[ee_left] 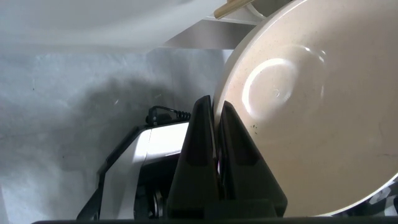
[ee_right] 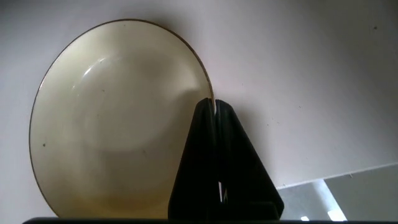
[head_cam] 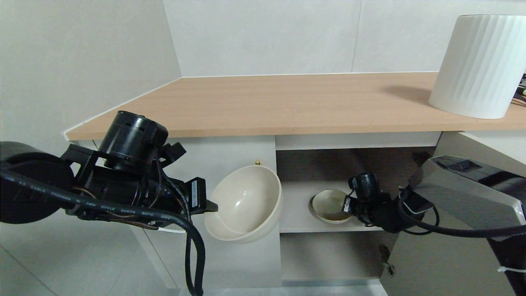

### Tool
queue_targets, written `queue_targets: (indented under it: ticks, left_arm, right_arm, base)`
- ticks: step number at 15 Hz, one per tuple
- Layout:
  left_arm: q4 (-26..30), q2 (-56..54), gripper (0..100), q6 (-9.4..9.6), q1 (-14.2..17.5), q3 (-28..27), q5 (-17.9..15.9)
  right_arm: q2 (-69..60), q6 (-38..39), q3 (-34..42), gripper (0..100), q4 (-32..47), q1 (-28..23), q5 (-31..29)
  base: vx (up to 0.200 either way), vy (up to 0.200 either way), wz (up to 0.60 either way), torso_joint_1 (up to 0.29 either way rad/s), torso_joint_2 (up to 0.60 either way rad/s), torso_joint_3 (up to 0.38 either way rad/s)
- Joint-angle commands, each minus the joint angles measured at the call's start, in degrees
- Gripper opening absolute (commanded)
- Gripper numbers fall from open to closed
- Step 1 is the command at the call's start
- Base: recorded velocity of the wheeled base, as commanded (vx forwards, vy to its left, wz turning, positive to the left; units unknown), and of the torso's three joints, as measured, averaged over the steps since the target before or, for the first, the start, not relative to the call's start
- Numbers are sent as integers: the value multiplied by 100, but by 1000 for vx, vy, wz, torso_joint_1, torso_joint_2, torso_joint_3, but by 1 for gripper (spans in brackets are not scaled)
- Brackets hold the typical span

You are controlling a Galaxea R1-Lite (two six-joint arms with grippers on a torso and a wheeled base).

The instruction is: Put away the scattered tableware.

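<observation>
My left gripper (head_cam: 213,205) is shut on the rim of a large cream bowl (head_cam: 245,203), holding it tilted in the air in front of the closed left cabinet door. In the left wrist view the fingers (ee_left: 214,124) pinch the cream bowl (ee_left: 311,106) at its edge. My right gripper (head_cam: 348,204) reaches into the open cabinet and is shut on the rim of a small yellowish plate (head_cam: 329,205), which sits on the middle shelf (head_cam: 296,205). In the right wrist view the fingers (ee_right: 213,118) clamp the edge of the plate (ee_right: 118,118).
A wooden countertop (head_cam: 287,102) runs above the cabinet, with a tall white ribbed container (head_cam: 481,65) at its right end. The cabinet's right door (head_cam: 464,222) stands open beside my right arm. A lower compartment (head_cam: 328,255) lies under the shelf.
</observation>
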Motion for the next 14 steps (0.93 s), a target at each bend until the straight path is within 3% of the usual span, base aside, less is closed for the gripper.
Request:
queue_targets:
  ticks: [1, 3, 4, 10, 12, 13, 14]
  left_arm:
    - [1, 13, 0, -1, -2, -1, -2]
    - [1, 13, 0, -1, -2, -1, -2]
    - [1, 22, 0, -1, -2, -1, -2]
    - [1, 49, 0, -1, -2, -1, -2]
    - [18, 145, 0, 8, -134, 17, -2]
    - [124, 251, 0, 193, -433, 193, 34]
    - [282, 312, 0, 579, -635, 351, 78]
  right_arm:
    - [59, -1, -64, 0, -3, 4, -39]
    - [59, -1, -73, 0, -3, 4, -48]
    - [68, -1, -73, 100, -3, -14, -48]
    - [-222, 122, 59, 100, 41, -5, -30]
    - [-591, 130, 393, 100, 41, 56, 32]
    - [-1074, 130, 692, 100, 164, 215, 286]
    - [-1549, 130, 921, 100, 401, 346, 603]
  base:
    - [0, 0, 0, 0, 0, 0]
    - [0, 0, 0, 0, 0, 0]
    - [0, 0, 0, 0, 0, 0]
    - [0, 0, 0, 0, 0, 0]
    - [0, 0, 0, 0, 0, 0]
    - [0, 0, 0, 0, 0, 0]
    - [0, 0, 0, 0, 0, 0]
